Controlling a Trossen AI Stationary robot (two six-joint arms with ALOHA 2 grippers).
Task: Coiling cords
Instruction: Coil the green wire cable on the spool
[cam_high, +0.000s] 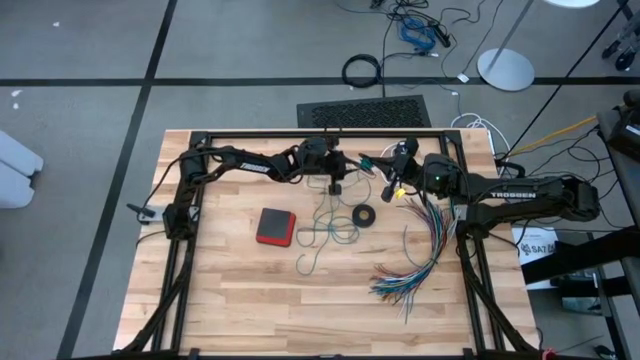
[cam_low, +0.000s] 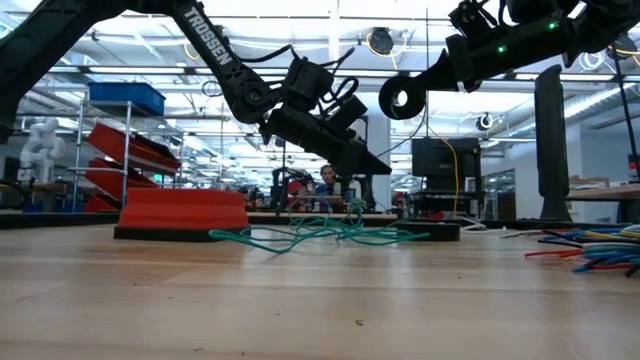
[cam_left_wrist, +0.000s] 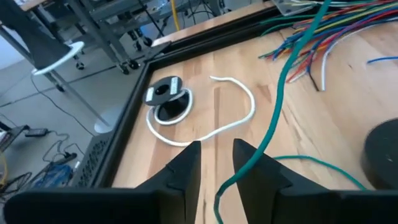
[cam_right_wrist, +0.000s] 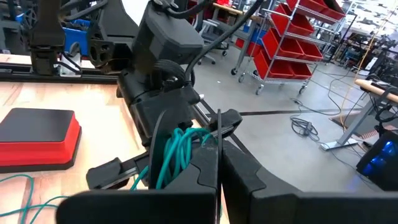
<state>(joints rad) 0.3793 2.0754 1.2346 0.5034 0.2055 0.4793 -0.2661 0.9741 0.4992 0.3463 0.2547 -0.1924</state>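
mid-surface (cam_high: 240, 300), much of the teal-green cord (cam_high: 325, 232) sprawls loose — only a few loops are gathered on a black spool in the right pincer (cam_right_wrist: 217, 140), clamped narrow on its rim. the left pincer (cam_left_wrist: 216, 163) hangs slightly parted, teal strand beside it. farther back the white cord (cam_left_wrist: 233, 118) lies uncoiled — most work remains.

- A robotics lab or workshop with a grey concrete floor (cam_high: 80, 60) marked by dark lines.
- Metal shelving with red bins (cam_right_wrist: 292, 37) stands behind.
- Ceiling strip lights, monitors (cam_low: 437, 157) and loose floor cables (cam_high: 420, 30) surround the framed wooden table (cam_high: 250, 300).
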